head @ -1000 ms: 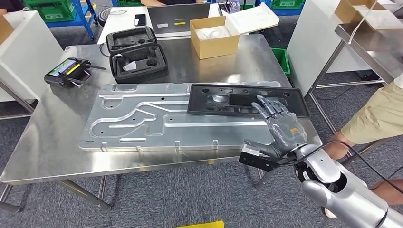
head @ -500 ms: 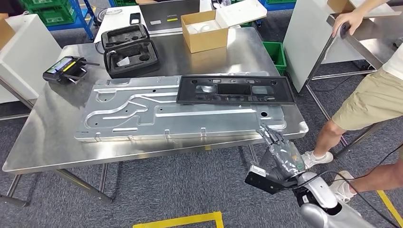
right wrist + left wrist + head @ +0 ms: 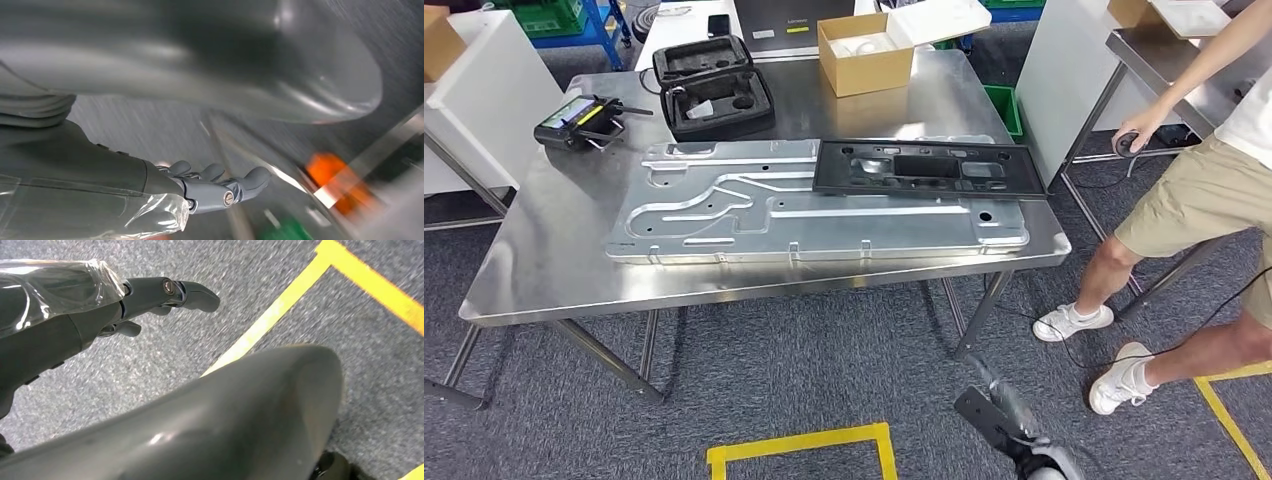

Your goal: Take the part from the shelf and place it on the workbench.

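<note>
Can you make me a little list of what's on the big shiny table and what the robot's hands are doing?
table: steel workbench
biggest thing: silver metal plate lying flat
black part: black frame resting on the plate's right end
behind them: open black case, cardboard box, controller
left hand: holds nothing, over the grey floor
right hand: holds nothing, fingers apart
nearby: a person standing at the right

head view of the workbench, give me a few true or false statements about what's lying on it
1. The black part lies on the metal plate. True.
2. The right hand grips the black part. False: it hangs below the workbench, holding nothing.
3. The cardboard box is shut. False: its lid is open.
4. The black foam case lies open. True.
5. A person stands beside the workbench. True.
</note>
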Robot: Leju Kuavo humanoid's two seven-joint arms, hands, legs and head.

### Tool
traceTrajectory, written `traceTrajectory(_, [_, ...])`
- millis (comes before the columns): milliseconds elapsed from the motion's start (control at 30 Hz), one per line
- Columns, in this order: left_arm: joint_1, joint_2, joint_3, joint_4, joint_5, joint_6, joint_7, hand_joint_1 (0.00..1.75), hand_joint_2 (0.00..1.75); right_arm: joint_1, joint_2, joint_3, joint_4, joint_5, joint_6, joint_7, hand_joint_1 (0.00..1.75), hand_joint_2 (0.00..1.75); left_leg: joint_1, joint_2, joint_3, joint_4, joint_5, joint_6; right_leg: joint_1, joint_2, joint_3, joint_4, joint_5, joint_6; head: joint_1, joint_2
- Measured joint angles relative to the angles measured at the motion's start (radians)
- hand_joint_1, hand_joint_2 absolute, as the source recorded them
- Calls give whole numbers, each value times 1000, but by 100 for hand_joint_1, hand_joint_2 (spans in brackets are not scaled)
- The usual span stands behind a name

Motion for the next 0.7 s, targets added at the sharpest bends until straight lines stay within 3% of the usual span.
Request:
traceTrajectory(67, [-1,0,0,0,-2,0,5,0,0,-4,44,-8,100,-62,47,-13,0,0,0,0,-20,11,11,-9,0,-1,102,-142,37,0,1,0])
traceTrajectory(133, [-3,0,0,0,-4,0,10,0,0,-8,85,-16,190,-107,86,-9,0,0,-1,1,-32,21,21,-21,4,1,167,-247,32,-9,0,0])
traceTrajectory(233, [-3,0,0,0,-6,0,14,0,0,-3,147,-27,308,-170,144,39,0,0,4,2,-39,29,29,-41,8,2,166,-264,35,-33,-1,0])
traceTrajectory(267, [-2,0,0,0,-6,0,14,0,0,0,167,-31,342,-182,157,60,0,0,7,2,-46,44,12,-48,8,1,160,-264,42,-43,-3,0])
traceTrajectory(333, [0,-1,0,0,-2,0,13,0,0,8,207,-35,404,-187,169,104,0,0,13,1,-81,140,-75,-61,6,-1,142,-265,60,-59,-6,0])
traceTrajectory(400, [2,0,0,0,4,-1,10,0,0,19,243,-36,454,-177,172,147,0,0,16,2,-120,282,-163,-72,7,-1,119,-264,77,-63,-7,0])
traceTrajectory(433, [4,0,0,0,6,-2,9,0,0,26,261,-36,476,-170,173,164,0,0,17,2,-125,328,-179,-75,7,0,107,-264,85,-62,-7,0])
traceTrajectory(467, [7,1,0,0,9,-2,8,0,0,32,278,-36,499,-163,173,179,0,0,18,2,-113,338,-172,-76,7,0,96,-263,93,-61,-8,0])
traceTrajectory(500, [10,2,1,0,11,-3,6,0,0,37,297,-36,521,-156,174,192,0,0,18,1,-81,307,-150,-76,7,0,86,-263,100,-59,-8,0])
traceTrajectory(567, [14,4,2,0,16,-3,5,0,0,48,329,-36,560,-147,175,210,0,0,19,0,25,158,-106,-70,8,1,70,-263,114,-52,-8,0])
traceTrajectory(633, [15,6,3,0,19,-3,5,0,0,55,353,-36,584,-146,178,220,0,0,14,-4,105,29,-99,-59,10,2,60,-263,127,-42,-7,0])
traceTrajectory(700, [19,7,4,0,23,-3,8,0,0,59,371,-36,606,-150,180,228,0,0,8,-5,116,-4,-100,-46,11,3,54,-264,140,-30,-6,0])
